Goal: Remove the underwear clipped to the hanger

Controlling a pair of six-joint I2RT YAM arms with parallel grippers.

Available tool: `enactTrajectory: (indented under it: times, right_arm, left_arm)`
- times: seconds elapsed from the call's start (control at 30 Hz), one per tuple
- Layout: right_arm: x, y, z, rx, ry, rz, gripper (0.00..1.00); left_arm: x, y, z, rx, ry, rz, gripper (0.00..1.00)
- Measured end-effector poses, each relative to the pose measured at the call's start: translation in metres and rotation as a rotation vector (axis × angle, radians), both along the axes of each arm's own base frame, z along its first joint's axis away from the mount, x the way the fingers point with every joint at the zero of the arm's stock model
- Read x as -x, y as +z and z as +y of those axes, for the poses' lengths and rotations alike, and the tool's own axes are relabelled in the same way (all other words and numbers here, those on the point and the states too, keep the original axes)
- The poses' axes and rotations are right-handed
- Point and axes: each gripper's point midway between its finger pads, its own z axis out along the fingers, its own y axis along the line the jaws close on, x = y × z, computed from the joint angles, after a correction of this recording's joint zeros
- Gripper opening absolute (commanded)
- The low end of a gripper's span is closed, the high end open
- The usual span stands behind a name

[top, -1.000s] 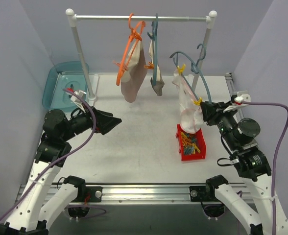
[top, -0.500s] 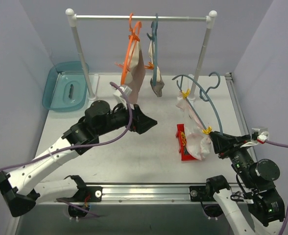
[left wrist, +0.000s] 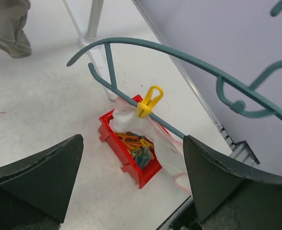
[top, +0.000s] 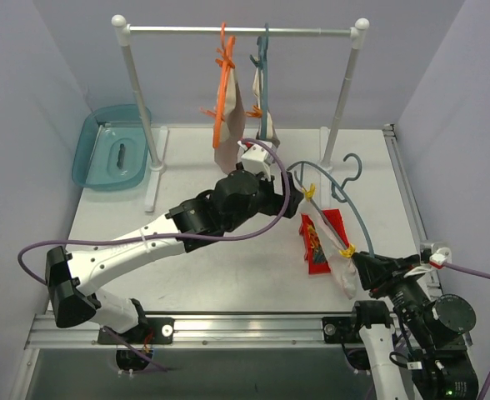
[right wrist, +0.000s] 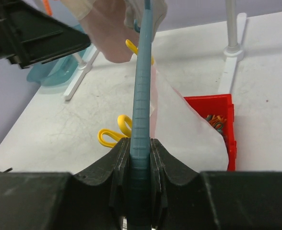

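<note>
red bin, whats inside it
Loose clips, orange and teal ones showing. The white underwear clipped to the teal hanger drapes over one end of the red bin, hiding whatever lies there.

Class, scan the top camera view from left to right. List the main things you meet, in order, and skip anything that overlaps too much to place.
teal tub → orange hanger → left hand → red bin → right hand
</note>
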Motion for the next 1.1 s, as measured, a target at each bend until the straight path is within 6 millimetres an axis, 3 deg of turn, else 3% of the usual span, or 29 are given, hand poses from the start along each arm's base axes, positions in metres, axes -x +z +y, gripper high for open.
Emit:
enactTrajectory:
  times: [0.13, 0.3, 0.47, 0.63, 0.87, 1.1]
  right_arm:
    - [0.008, -0.003, 0.011, 0.001, 0.074, -0.002, 0.0]
    - [0.01, -0.013, 0.023, -0.009, 0.15, 0.028, 0.0]
    - [0.007, -0.026, 0.031, -0.041, 0.194, 0.075, 0.0]
    - [-0.003, -0.036, 0.036, -0.081, 0.216, 0.096, 0.0]
    - [-0.026, -0.061, 0.041, -0.171, 0.216, 0.149, 0.0]
    - [-0.042, -0.052, 0.044, -0.245, 0.22, 0.118, 0.0]
  left_arm:
    - [-0.009, -0.016, 0.001, -0.049, 0.071, 0.004, 0.94]
    - [-0.013, -0.017, 0.012, -0.048, 0.146, 0.006, 0.94]
    - [-0.001, -0.036, 0.032, -0.065, 0.198, 0.033, 0.94]
    - [0.017, -0.053, 0.07, -0.06, 0.251, 0.068, 0.94]
    - [0.031, -0.04, 0.135, 0.038, 0.353, 0.071, 0.94]
    - [0.039, -0.041, 0.167, 0.084, 0.394, 0.075, 0.94]
